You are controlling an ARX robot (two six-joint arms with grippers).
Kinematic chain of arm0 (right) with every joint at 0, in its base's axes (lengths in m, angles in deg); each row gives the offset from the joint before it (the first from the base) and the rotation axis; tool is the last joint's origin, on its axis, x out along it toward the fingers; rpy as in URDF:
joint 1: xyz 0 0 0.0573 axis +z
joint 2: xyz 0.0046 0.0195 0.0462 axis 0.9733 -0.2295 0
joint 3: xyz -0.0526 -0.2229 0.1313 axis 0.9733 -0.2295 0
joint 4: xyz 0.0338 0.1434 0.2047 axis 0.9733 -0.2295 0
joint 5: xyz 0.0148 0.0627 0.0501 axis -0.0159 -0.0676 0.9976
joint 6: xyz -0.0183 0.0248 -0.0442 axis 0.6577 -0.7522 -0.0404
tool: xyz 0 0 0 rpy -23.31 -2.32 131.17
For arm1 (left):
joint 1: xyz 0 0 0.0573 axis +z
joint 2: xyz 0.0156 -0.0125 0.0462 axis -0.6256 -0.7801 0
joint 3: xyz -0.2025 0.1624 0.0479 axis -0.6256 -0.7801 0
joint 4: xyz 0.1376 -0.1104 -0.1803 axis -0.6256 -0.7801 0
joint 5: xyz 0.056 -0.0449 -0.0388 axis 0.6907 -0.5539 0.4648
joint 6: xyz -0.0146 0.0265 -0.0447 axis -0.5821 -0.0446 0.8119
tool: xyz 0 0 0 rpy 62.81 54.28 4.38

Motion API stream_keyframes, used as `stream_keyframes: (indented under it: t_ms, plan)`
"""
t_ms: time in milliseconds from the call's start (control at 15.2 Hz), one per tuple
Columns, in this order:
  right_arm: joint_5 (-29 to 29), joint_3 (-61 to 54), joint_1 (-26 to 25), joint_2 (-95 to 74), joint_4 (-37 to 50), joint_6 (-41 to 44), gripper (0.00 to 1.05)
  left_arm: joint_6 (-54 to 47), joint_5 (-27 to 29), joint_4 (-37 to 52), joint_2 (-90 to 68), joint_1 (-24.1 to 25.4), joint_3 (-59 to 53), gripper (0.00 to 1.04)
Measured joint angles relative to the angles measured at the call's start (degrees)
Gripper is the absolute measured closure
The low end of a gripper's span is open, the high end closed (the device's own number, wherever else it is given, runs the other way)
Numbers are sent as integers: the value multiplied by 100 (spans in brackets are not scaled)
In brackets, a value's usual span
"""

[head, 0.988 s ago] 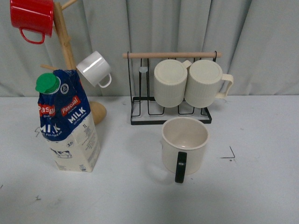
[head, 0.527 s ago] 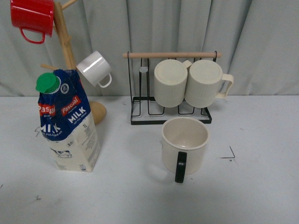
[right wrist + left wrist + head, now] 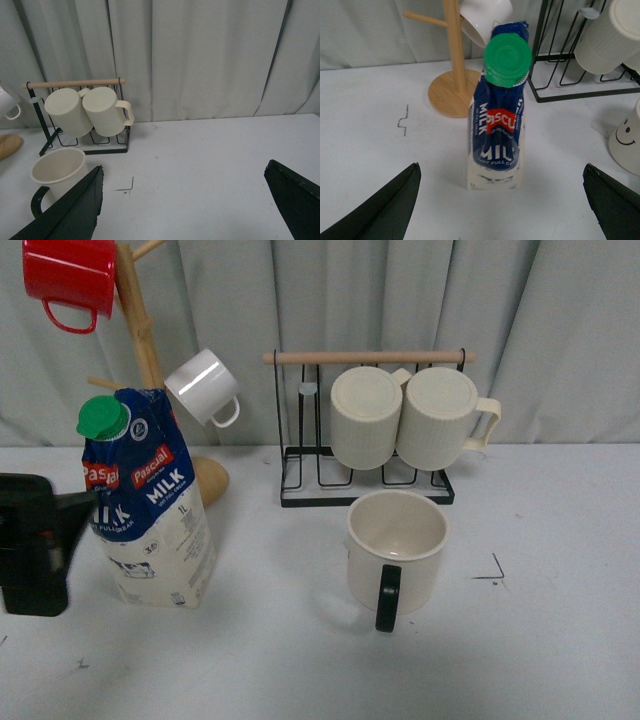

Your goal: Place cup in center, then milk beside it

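The milk carton (image 3: pixel 150 510), blue top with a green cap, stands upright at the left of the table. My left gripper (image 3: pixel 40 540) is open just left of it, apart from it. In the left wrist view the carton (image 3: pixel 500 125) stands ahead between the wide-open jaws of the gripper (image 3: pixel 500 168). The cream cup (image 3: pixel 395 550) with a black handle stands upright mid-table in front of the rack, and its smiley face shows in the left wrist view (image 3: pixel 627 145). My right gripper (image 3: pixel 184 172) is open and empty, with the cup (image 3: pixel 55 172) off to one side.
A black wire rack (image 3: pixel 365 490) holds two ribbed cream mugs (image 3: pixel 410 418) behind the cup. A wooden mug tree (image 3: pixel 140 330) with a red mug (image 3: pixel 70 275) and a small white cup (image 3: pixel 203 387) stands behind the carton. A black corner mark (image 3: pixel 492 570) lies right of the cup.
My left gripper has come into the front view from the left edge, beside the milk carton. The carton and cup have not moved.
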Motion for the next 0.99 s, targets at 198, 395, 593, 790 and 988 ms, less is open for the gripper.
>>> stream_keyframes:
  t_ms: [198,395,593,790,988]
  plan:
    - [0,0,0,0,0,0,6,-197,127,566,-1174,-151,439,7]
    - [0,0,0,0,0,2,6,-297,297,905,-1976,-68,905,7]
    - [0,0,0,0,0,2,6,-330,378,1137,-2577,-11,1320,7]
    - [0,0,0,0,0,2,6,-404,485,1340,-2920,31,1569,19]
    - [0,0,0,0,0,0,6,-352,529,1305,-2983,50,1604,52]
